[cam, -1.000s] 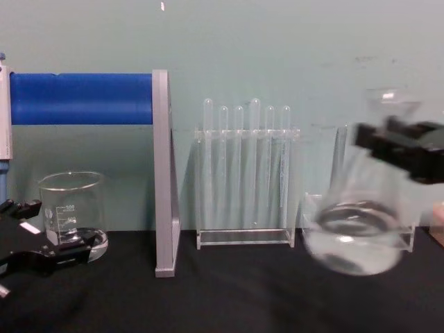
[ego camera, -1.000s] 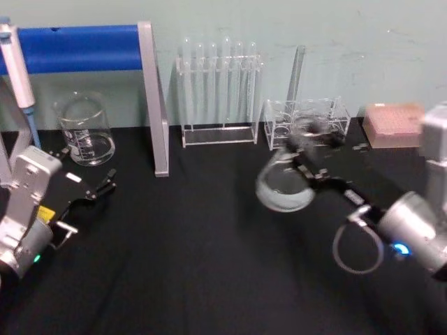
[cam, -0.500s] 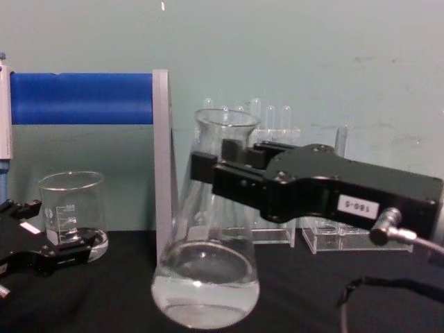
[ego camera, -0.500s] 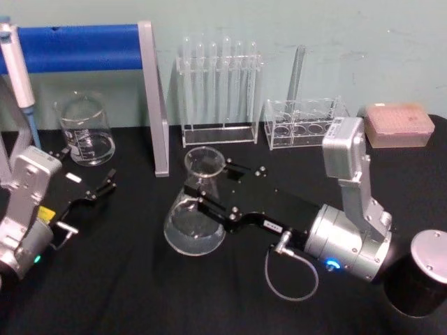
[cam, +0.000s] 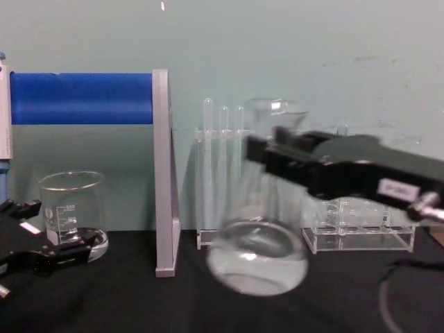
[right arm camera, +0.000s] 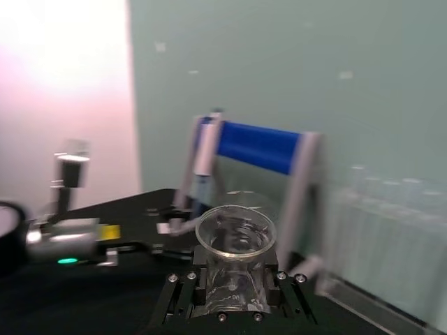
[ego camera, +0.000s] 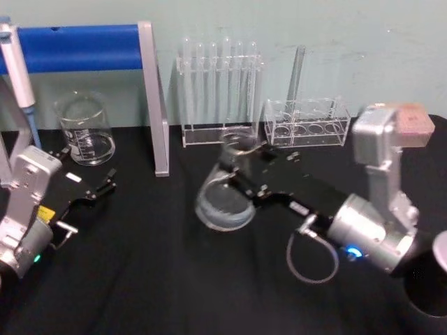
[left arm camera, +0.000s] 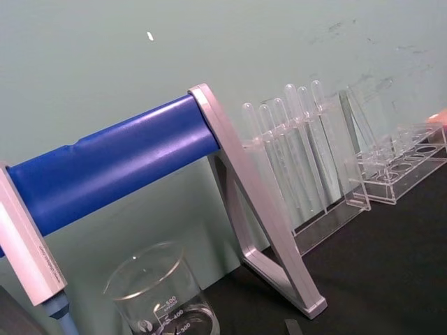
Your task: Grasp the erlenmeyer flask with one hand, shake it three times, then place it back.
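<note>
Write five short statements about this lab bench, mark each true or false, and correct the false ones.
1. The right gripper is shut on the neck of the erlenmeyer flask. True.
2. The flask is empty. False: clear liquid sits in its base.
3. The left gripper holds the beaker. False: it is open and holds nothing, just in front of the beaker.
4. Test tubes stand in a clear rack by the back wall. True.
5. The beaker stands to the right of the test tube rack. False: it stands at the left, under the blue bar.
</note>
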Controlling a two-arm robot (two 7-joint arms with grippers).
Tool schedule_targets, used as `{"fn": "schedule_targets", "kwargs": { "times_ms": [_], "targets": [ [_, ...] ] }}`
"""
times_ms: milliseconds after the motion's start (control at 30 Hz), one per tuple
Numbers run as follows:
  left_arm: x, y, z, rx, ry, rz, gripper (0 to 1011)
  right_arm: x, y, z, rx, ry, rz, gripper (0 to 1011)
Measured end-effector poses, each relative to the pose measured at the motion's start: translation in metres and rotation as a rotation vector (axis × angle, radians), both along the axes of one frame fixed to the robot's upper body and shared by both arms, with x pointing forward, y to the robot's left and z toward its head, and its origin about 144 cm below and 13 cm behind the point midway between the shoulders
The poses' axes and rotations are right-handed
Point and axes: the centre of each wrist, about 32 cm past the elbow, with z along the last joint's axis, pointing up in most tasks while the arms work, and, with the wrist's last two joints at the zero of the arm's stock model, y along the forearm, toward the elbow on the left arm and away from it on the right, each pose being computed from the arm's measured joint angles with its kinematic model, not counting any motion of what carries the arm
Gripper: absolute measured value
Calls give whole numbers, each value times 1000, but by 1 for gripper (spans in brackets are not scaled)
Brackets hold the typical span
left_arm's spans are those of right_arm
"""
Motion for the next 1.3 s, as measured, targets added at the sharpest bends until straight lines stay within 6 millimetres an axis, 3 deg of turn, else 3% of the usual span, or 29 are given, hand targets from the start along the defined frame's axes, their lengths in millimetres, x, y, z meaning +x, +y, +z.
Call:
{"fn": "schedule_targets", "kwargs": {
  "times_ms": [433,667,967,1300],
  "targets": [
    [0,0,0,0,0,0,1001,-25,-60,2,6,-21,-367,449],
    [0,0,0,0,0,0,1001,-40,-80,3,3,-20,-512,449],
    [0,0,0,0,0,0,1001,-42,-84,4,1,-17,-533,449],
    [0,0,0,0,0,0,1001,-19,-59,2,1,-11,-344,449]
  ]
}}
